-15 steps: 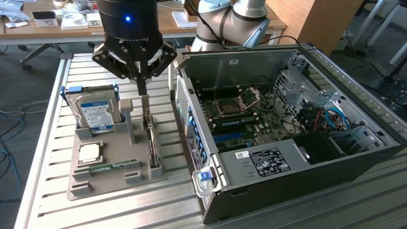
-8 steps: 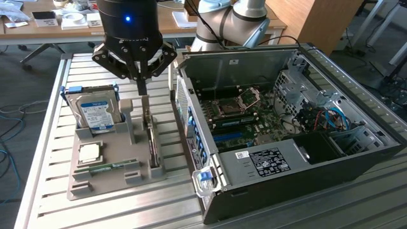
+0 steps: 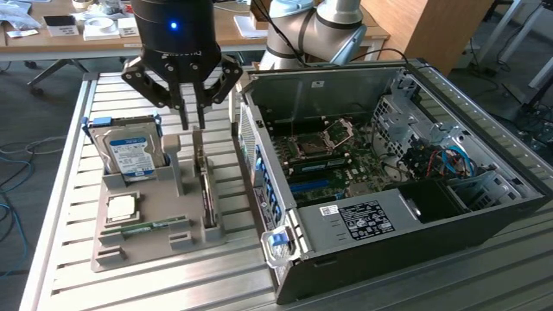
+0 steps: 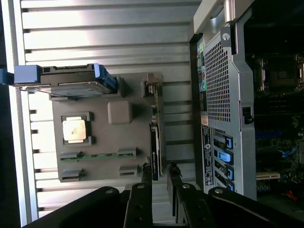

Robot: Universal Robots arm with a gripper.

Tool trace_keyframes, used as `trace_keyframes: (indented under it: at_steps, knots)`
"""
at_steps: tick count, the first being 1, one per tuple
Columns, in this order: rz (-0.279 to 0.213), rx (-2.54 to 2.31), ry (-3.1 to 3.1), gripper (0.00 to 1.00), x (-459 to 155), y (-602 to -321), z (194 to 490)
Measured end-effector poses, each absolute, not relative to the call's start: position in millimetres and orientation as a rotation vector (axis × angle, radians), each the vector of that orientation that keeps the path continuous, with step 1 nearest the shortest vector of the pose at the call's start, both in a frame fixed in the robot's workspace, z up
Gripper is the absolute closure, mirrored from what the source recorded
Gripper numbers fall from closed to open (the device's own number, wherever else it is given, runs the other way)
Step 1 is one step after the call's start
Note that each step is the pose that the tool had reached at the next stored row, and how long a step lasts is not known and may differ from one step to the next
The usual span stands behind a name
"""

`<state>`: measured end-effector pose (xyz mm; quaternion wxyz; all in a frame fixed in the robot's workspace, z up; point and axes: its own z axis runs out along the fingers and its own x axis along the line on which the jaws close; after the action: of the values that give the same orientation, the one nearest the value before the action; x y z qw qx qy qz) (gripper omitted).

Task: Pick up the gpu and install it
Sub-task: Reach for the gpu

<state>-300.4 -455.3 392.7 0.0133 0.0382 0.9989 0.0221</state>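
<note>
Claw [image 3: 191,126] slightly spread, empty, directly above gpu [image 3: 206,188]; its long edge lies betw. the fingers [image 4: 146,176].

Gripper [image 3: 193,127] vert., pts down; fingers [image 4: 146,175] w/ narrow gap.

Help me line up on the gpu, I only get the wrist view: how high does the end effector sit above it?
Observer: Hovering: the end effector has its tips several cm above the top of the gpu; no contact.
Operator: Is the card lifted?
Observer: No, it stands on edge, seated in the grey tray.
Operator: And the blue-cornered thing beside it?
Observer: A hard drive, propped upright, blue-white label facing out.
</note>
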Motion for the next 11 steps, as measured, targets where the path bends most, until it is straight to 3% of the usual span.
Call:
trace_keyframes:
  at_steps: [4,11]
  knots:
    - [0.069,0.119,3.112,0.58,-300.4,-455.3,392.7]
    - [0.069,0.119,3.112,0.58,-300.5,-455.3,389.4]
